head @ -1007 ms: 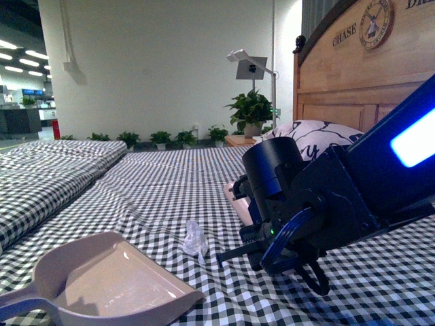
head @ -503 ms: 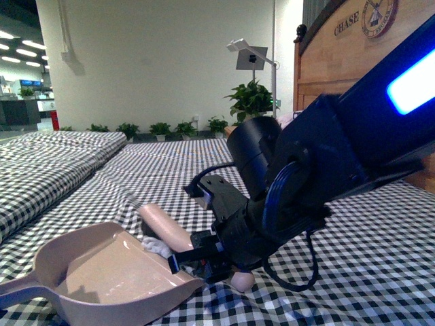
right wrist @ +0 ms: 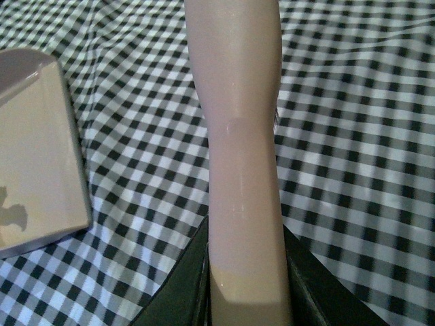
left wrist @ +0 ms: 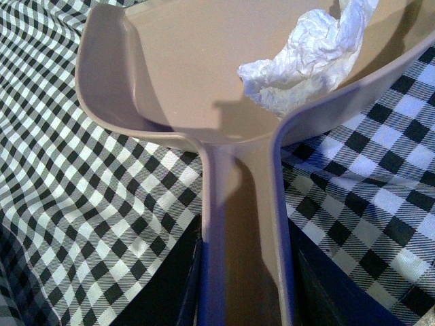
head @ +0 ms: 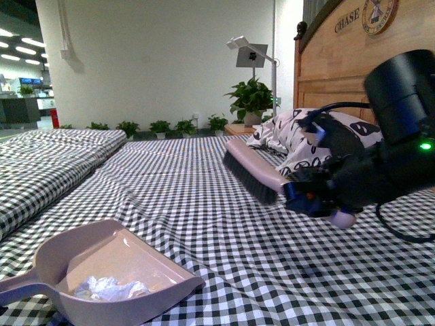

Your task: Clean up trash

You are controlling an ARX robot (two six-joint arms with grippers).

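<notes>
Trash (head: 109, 288) lies loose in our dustpan (head: 47, 261) on the bed (head: 204, 204).
Tilting the pan could spill it; left jaws clamp its handle (left wrist: 241, 258), right jaws clamp the brush (head: 255, 173).

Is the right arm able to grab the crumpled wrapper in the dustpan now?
Probably not: the right gripper is shut on the brush, raised well away. The wrapper lies uncovered in the dustpan, which the left gripper holds.
</notes>
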